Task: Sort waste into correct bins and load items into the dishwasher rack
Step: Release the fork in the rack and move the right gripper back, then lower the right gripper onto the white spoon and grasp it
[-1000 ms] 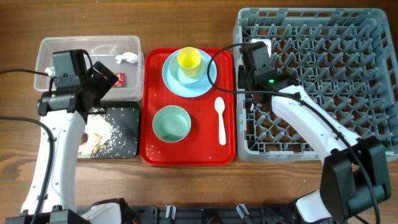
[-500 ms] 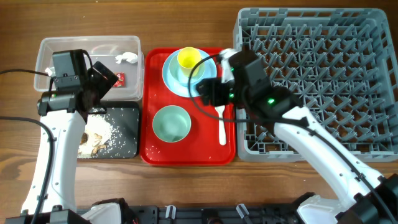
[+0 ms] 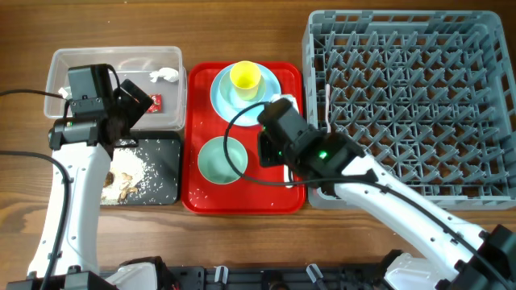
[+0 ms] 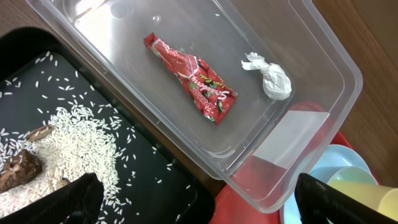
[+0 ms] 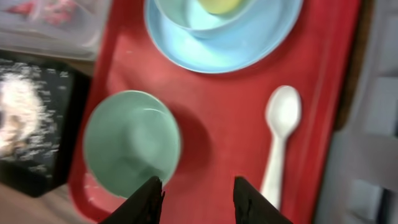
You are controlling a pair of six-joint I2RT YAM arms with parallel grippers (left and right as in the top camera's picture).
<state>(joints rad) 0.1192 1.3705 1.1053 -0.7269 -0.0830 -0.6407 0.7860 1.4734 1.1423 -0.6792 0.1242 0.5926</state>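
My right gripper (image 3: 270, 149) hangs open over the red tray (image 3: 201, 197), nothing between its fingers. Seen from the right wrist, the gripper (image 5: 198, 186) is between the pale-green bowl (image 5: 132, 142) and the white spoon (image 5: 280, 140). The yellow cup (image 3: 245, 77) sits in a light-blue bowl on the light-blue plate (image 3: 270, 101). My left gripper (image 4: 208, 205) is wide open above the seam between the clear tub (image 4: 323, 56) and the black tray (image 4: 155, 168). The tub holds the red wrapper (image 4: 193, 78) and the white tissue (image 4: 270, 78). Rice and brown scraps (image 4: 68, 134) lie in the black tray.
The grey dishwasher rack (image 3: 411, 105) fills the right side, close against the red tray's right edge. A thin white piece (image 3: 330, 84) stands among its pegs near the left wall. Bare wooden table (image 3: 242, 234) runs along the front.
My right arm has swung from the rack's back left corner to above the red tray; its jaws opened partway. The left arm has not moved.
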